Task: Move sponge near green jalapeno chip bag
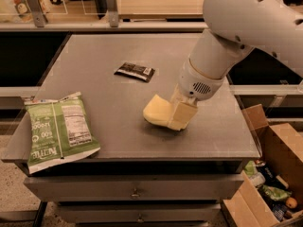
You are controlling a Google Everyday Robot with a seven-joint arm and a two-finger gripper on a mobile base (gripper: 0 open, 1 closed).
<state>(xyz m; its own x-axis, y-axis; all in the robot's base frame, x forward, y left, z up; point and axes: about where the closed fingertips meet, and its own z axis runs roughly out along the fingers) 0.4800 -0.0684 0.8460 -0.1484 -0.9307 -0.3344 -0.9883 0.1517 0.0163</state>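
The pale yellow sponge (155, 110) is held just above the grey table (109, 93), right of centre and near the front. My gripper (180, 114) is down at the sponge's right end, its blocky yellow fingers (183, 116) closed on it. The green jalapeno chip bag (59, 129) lies flat at the table's front left corner, hanging slightly over the edge. A wide stretch of table separates the sponge from the bag. My white arm (236, 27) comes in from the upper right.
A small black packet (135, 71) lies at the table's middle, behind the sponge. An open cardboard box (274, 174) with items stands on the floor at the right. Drawers (135, 190) sit below the table front. A shelf with rails runs along the back.
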